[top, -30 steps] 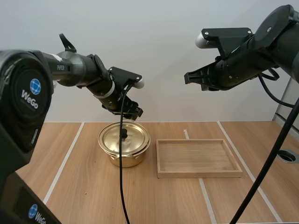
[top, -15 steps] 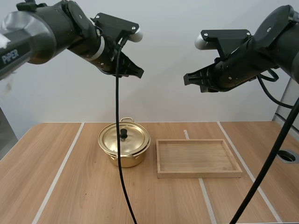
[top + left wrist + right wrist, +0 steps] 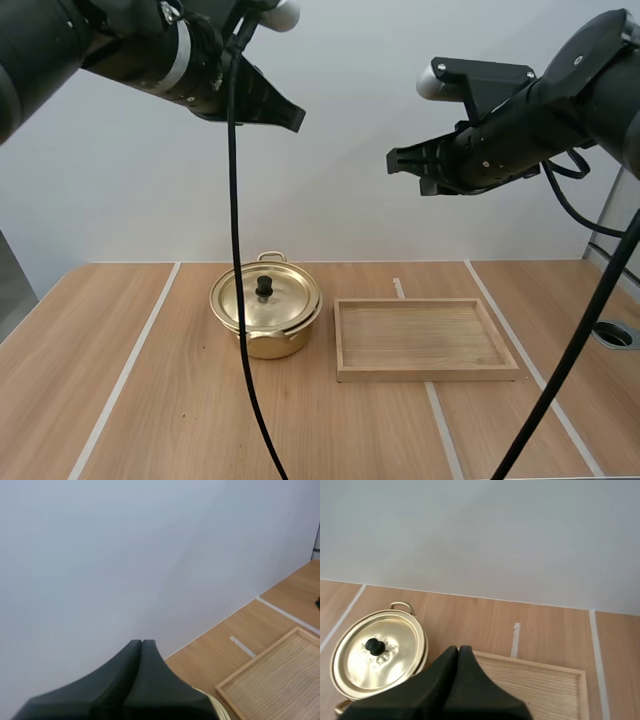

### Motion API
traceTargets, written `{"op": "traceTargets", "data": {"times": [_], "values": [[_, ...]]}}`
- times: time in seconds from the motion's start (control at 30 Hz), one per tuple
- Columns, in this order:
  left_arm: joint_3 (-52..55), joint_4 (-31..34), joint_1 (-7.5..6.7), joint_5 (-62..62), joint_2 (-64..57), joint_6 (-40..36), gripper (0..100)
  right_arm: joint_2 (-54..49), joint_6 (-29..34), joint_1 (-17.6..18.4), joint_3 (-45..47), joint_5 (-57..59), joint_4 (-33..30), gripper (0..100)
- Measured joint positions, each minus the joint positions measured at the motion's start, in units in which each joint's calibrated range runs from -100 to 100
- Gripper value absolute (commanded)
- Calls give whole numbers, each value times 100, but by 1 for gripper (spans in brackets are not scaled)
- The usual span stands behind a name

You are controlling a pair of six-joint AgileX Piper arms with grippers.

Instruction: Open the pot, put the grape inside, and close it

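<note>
Over a light wooden table marked with pale tape lines, two black robot arms hang high, well apart from the work below. On the pot's side, the left gripper has its fingers clenched together into one dark wedge, grasping nothing. Facing it from the tray's side, the right gripper is likewise pressed closed on nothing.

Beneath them a shallow wooden tray lies flat. Just beside it, on the robot's left, stands the brass-coloured pot, upright, with one loop handle visible at its far rim. Its lid sits square on the rim, topped by a small black knob at the centre.

By this showing the task is at its end: the pot is closed again.

The hazards would lie in another descent. A gripper coming down with its fingers closed would strike the knob rather than take it. That blow could shove what looks a light pot across the smooth tabletop or against the tray. A pinch landing off-centre on so small a knob could slip, letting the polished lid tilt, drop back or clatter onto the table. Should both arms make for the pot at once, their paths could cross.
</note>
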Motion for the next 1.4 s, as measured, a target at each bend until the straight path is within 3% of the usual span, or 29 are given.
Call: {"op": "traceTargets", "data": {"times": [0.2, 0.33, 0.4, 0.57, 0.87, 1.4], "values": [[0, -34, 0, 738, -376, -323, 0, -61, 10, 0, 0, 88, 245, 0], [0, 257, 0, 636, -642, -1302, 0, -565, 42, 0, 0, -371, 259, 0], [0, 1370, 0, -44, -1061, -2756, 0, -913, 39, 0, 0, -511, 268, 0], [222, 2601, 0, -213, -1617, -3847, 0, -1678, 39, 0, 520, -1094, 304, 0], [2275, 3022, 0, -1033, -3302, -4075, 0, -2570, -158, 0, 2296, -1610, 308, 0], [5161, 3084, 0, -1407, -5188, -3549, 0, -3504, -979, 0, 4078, -1610, 308, 0]]}}
